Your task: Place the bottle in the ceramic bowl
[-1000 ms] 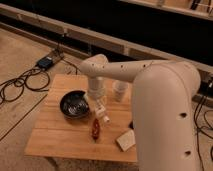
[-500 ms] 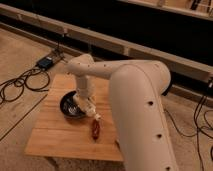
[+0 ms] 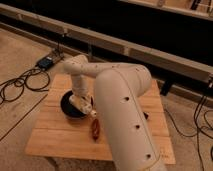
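The dark round ceramic bowl (image 3: 67, 108) sits on the left half of the wooden table (image 3: 55, 137), its right side hidden by my arm. My gripper (image 3: 84, 104) hangs just over the bowl's right part, pointing down. It is shut on the white oblong bottle (image 3: 80, 101), which shows as a pale shape above the bowl's inside. My large white arm crosses the table from the lower right and hides much of its middle.
A small reddish-brown object (image 3: 95, 129) lies on the table just right of the bowl, toward the front. Black cables (image 3: 20, 82) and a dark box (image 3: 46, 62) lie on the floor to the left. A long rail runs behind the table.
My arm has swung left, carrying the gripper from right of the bowl to over it. The arm now covers the table's middle.
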You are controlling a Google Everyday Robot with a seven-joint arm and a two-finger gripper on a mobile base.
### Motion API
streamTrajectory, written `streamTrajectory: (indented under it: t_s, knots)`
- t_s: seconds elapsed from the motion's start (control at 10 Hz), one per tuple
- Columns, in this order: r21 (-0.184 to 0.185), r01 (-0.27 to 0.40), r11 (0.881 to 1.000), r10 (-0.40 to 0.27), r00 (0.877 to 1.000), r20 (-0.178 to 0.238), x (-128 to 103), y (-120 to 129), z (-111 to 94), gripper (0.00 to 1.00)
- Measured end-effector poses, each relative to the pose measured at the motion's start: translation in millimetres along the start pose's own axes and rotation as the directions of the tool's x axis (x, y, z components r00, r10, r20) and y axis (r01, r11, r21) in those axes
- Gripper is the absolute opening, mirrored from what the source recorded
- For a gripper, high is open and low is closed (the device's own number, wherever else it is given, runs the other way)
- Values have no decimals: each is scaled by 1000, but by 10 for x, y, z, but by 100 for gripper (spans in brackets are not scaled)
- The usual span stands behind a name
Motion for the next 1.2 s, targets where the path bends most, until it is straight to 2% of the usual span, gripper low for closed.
streamTrajectory:
  t_s: [0.2, 0.3, 0.6, 0.7, 0.9, 1.0, 1.2]
  knots:
    - [-4, 35, 999, -35, 999, -7, -140, 3, -13, 1]
    - [-7, 45, 999, -45, 999, -9, -186, 8, -24, 7]
    - [-16, 50, 999, -50, 999, -3, -263, 29, -54, 34]
    - [-20, 43, 999, -43, 999, -5, -243, 24, -55, 47]
    - [-27, 27, 999, -28, 1000, -13, -177, 17, -63, 64]
    - [-29, 20, 999, -21, 1000, -17, -142, 12, -68, 68]
    - [-35, 4, 999, -5, 1000, -18, -86, 7, -94, 68]
